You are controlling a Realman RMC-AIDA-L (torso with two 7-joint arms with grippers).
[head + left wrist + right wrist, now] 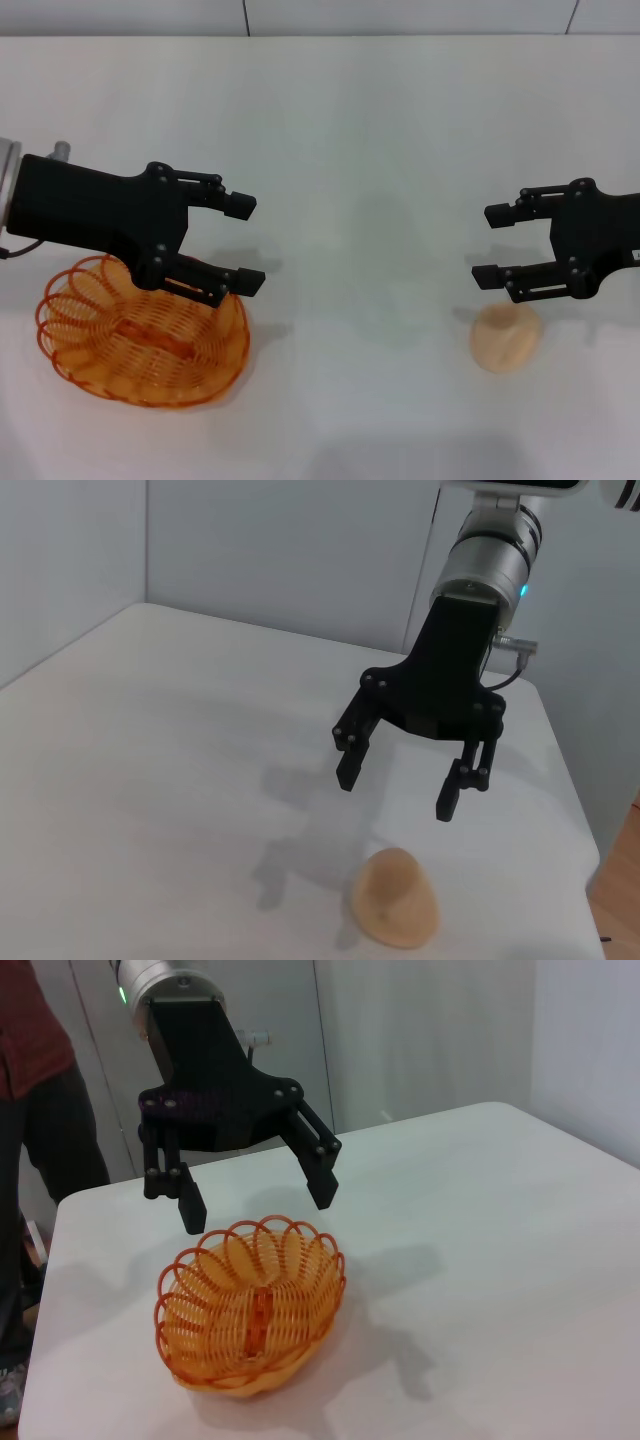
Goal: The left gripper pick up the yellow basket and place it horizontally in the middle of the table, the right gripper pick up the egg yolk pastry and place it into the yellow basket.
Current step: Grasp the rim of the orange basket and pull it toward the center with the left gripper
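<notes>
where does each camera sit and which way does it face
Head view: above, looking down at the table; left gripper over the basket, right gripper above the pastry.
Left wrist view: faces across to the right gripper and pastry.
Right wrist view: faces across to the left gripper and basket.
Each wrist view shares its pair with the head view.

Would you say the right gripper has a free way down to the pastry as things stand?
Probably yes. The right gripper hangs open just above the pastry, with nothing between them and bare table all around it; the basket sits far off under the left gripper.
</notes>
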